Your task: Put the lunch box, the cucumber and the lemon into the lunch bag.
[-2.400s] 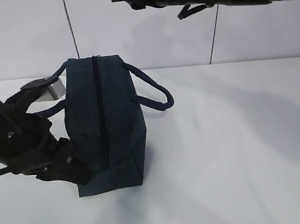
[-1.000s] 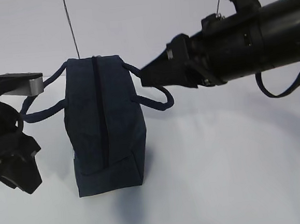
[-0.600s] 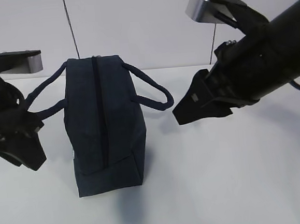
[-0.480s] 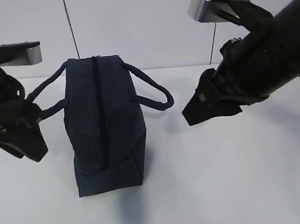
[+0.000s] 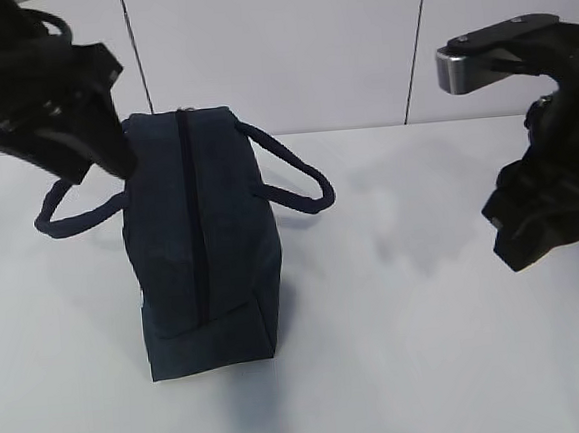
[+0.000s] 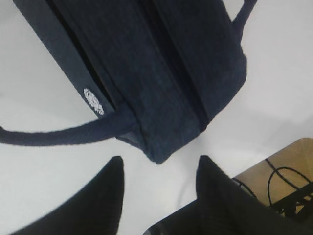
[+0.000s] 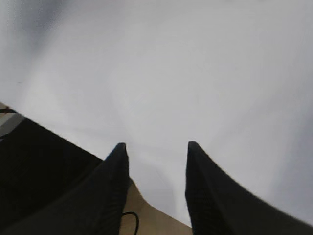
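The navy lunch bag (image 5: pixel 199 234) stands on the white table (image 5: pixel 430 346), its top zipper (image 5: pixel 190 204) running toward me and looking closed. One looped handle (image 5: pixel 297 181) lies to its right, another (image 5: pixel 69 219) to its left. My left gripper (image 6: pixel 160 169) hovers above the bag's end corner (image 6: pixel 161 147), open and empty. In the exterior view the left arm (image 5: pixel 49 95) hangs high at the bag's far left. My right gripper (image 7: pixel 156 147) is open over bare table, well right of the bag, on its arm (image 5: pixel 550 206). The lunch box, cucumber and lemon are out of view.
A pale wall with dark vertical seams (image 5: pixel 415 46) rises behind the table. The wrist views show the table's edge, with a brown floor and black cables (image 6: pixel 288 171) below it. A white logo patch (image 6: pixel 93 100) marks the bag's side.
Both arms pulled away from the bag. The left one rose from beside the left handle to the upper left. The right one drew back from the right handle to the far right.
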{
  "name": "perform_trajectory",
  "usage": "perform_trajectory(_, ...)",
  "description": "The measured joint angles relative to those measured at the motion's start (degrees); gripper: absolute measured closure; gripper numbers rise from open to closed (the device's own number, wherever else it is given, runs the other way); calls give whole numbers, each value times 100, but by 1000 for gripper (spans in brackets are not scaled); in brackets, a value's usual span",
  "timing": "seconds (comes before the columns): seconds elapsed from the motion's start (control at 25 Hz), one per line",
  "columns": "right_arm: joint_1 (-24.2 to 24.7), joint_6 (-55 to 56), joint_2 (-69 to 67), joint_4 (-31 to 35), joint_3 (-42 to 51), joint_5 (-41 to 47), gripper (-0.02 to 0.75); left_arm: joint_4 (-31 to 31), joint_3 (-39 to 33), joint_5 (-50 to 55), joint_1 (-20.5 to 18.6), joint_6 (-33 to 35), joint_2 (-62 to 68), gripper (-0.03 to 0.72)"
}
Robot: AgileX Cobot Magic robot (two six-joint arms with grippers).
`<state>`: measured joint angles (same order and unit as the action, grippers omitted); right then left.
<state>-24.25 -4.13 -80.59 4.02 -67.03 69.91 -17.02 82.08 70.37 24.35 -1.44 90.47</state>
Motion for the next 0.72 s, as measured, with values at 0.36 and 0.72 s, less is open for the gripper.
perform_trajectory(0.36,0,456,88,-838,0,22,348,35,1329,15,0,-676,1077,239)
perform_trajectory(0.72,0,464,99,-970,0,22,347,321,1546,20,-284,-1258,1488,237)
